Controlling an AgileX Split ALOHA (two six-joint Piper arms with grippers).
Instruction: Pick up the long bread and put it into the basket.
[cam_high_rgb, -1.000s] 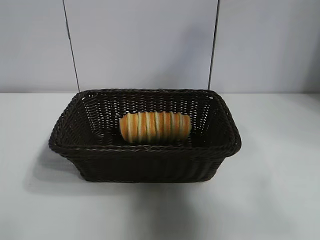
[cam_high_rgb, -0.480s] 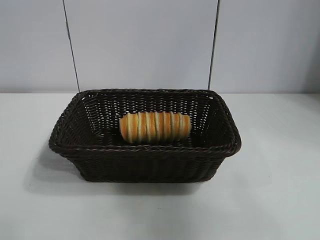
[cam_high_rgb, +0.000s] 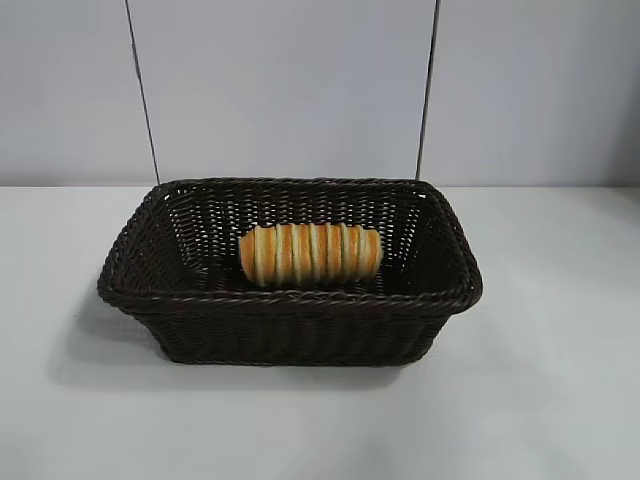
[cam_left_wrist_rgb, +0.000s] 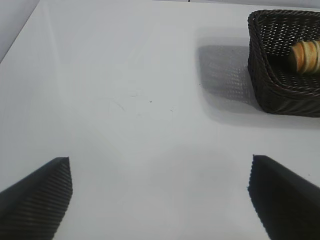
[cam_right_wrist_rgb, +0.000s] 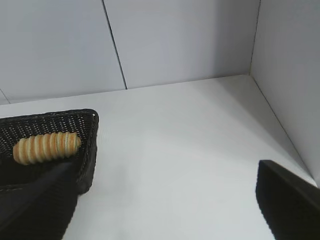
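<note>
With the long bread (cam_high_rgb: 310, 254) lying inside the basket (cam_high_rgb: 290, 298), both grippers gape wide and empty; only parking appears to remain.

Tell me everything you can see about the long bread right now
The long bread is an elongated golden-orange loaf with pale cream crosswise stripes and rounded ends. It looks soft and whole. It lies on its side, lengthwise along the long axis of the basket, resting on the woven floor roughly mid-basket. It is shorter than the basket, leaving room at both ends. Only the basket touches it; neither gripper is on it.
</note>
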